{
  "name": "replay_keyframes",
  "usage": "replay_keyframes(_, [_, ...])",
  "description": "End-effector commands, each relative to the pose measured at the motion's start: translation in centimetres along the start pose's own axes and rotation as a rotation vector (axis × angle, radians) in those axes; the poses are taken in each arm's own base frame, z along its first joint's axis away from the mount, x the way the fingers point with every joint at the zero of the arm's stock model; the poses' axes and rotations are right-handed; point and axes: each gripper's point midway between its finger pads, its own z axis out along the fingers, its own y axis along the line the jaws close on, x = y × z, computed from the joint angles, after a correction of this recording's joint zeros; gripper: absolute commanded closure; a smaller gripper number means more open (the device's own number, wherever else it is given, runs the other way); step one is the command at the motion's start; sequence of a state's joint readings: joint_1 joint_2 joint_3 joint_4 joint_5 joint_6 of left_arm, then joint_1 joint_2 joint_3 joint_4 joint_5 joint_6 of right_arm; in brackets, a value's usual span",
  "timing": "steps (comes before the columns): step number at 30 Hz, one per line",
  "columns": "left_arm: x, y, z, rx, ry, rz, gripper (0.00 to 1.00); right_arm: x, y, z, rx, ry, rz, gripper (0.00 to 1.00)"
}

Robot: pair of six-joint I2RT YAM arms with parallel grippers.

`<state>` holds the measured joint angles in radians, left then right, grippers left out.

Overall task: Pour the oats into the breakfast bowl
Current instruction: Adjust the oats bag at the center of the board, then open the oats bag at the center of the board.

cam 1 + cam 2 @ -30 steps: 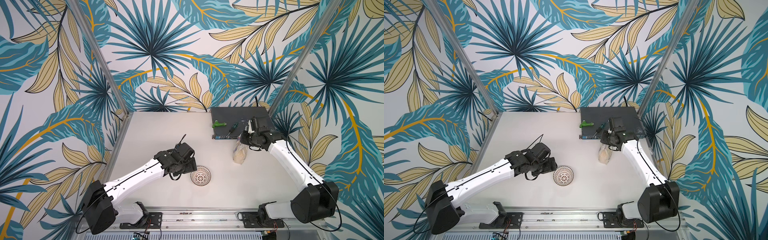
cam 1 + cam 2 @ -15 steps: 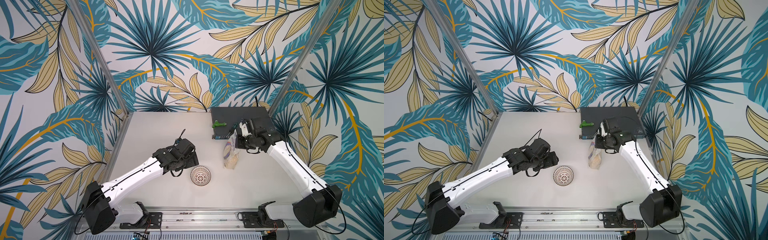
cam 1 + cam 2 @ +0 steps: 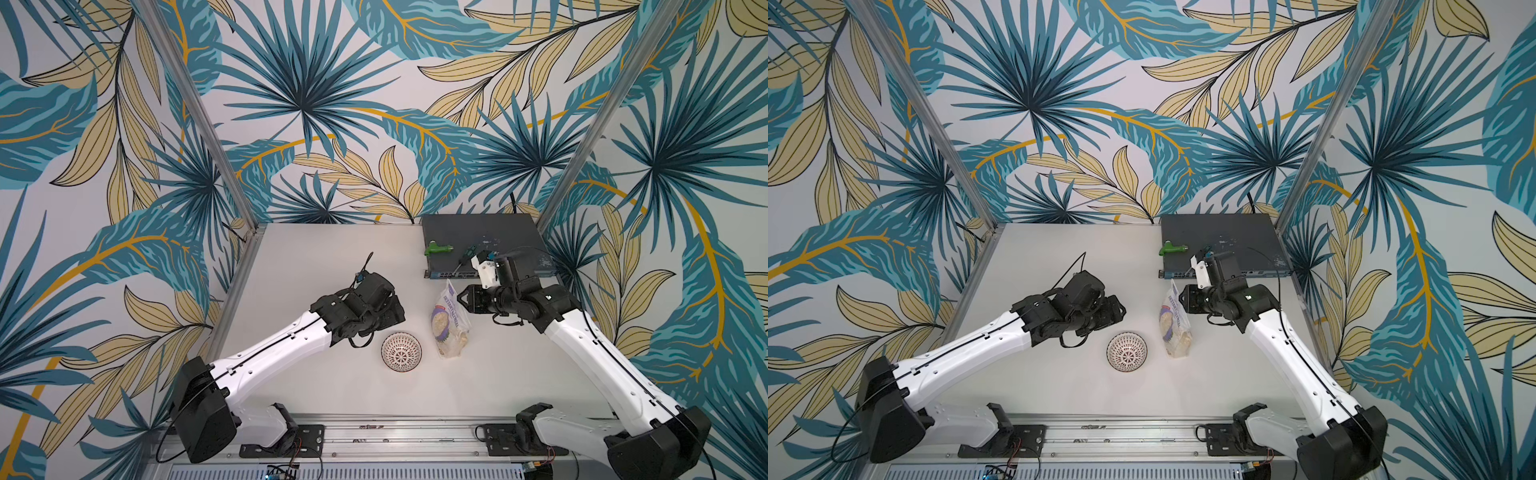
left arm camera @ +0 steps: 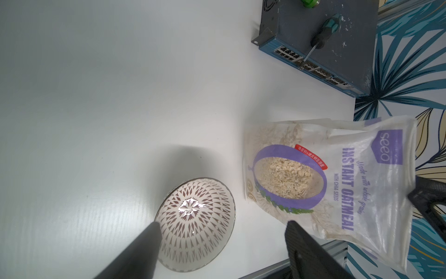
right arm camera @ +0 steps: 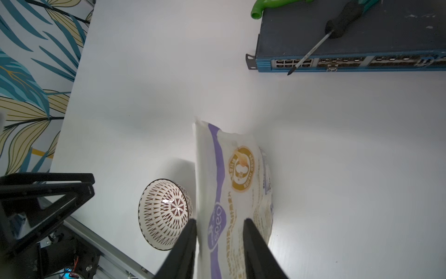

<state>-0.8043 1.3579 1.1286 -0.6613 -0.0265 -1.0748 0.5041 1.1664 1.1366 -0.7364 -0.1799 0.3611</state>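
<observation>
One bag of oats [image 3: 449, 326] stands on its base at centre-right of the table [image 3: 316, 270] in both top views. Its long axis runs up and down the frame, with the flakes settled at the lower end and the flat top at the upper end. Whether that top is cut open I cannot tell. The bowl [image 3: 401, 351] sits just beside the bag, to its lower left, apart from it and empty, so the oats have to travel leftward and slightly down the frame. The right gripper [image 3: 460, 300] is the nearer one, reaching in from the right at the height of the bag's top. In the right wrist view its fingers [image 5: 187, 244] stand partly apart with the top panel between them, one alongside the bag's edge, and they show no pinch on the film. The left gripper [image 3: 397, 311] hangs above the table to the upper left of the bowl, clear of both things and spread wide. In the left wrist view the bowl lies under one finger and the bag beyond the other. Judging from this, the pour turns on the right arm gripping the top or side and swinging the mouth left over the bowl. Behind, at upper right, a network switch [image 3: 482, 237] carries a screwdriver [image 3: 464, 261], well apart.
</observation>
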Motion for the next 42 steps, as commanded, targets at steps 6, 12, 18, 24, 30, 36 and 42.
replay_keyframes(6, [-0.8,-2.7,-1.3,0.094,-0.016,-0.019,0.21,-0.7,1.5,-3.6,-0.105,-0.142,0.135,0.67])
replay_keyframes(12, [-0.3,-4.7,-1.4,0.165,-0.002,-0.043,0.25,0.9,2.7,-2.4,-0.236,-0.116,0.251,0.73])
replay_keyframes(18, [0.3,-6.3,-1.2,0.211,0.009,-0.065,0.3,1.2,2.3,-1.6,-0.227,-0.115,0.268,0.76])
replay_keyframes(24, [0.8,-7.4,-0.9,0.234,0.019,-0.061,0.31,1.2,1.5,-1.1,-0.19,-0.117,0.278,0.8])
replay_keyframes(30, [0.9,-8.1,-0.9,0.251,0.021,-0.054,0.31,1.3,0.9,-0.3,-0.16,-0.116,0.272,0.81])
replay_keyframes(36, [1.0,-8.5,-0.7,0.262,0.027,-0.053,0.32,0.2,0.7,0.6,-0.135,-0.124,0.256,0.82])
replay_keyframes(42, [1.1,-8.9,-0.5,0.266,0.03,-0.053,0.32,-0.7,0.9,0.8,-0.134,-0.141,0.251,0.83])
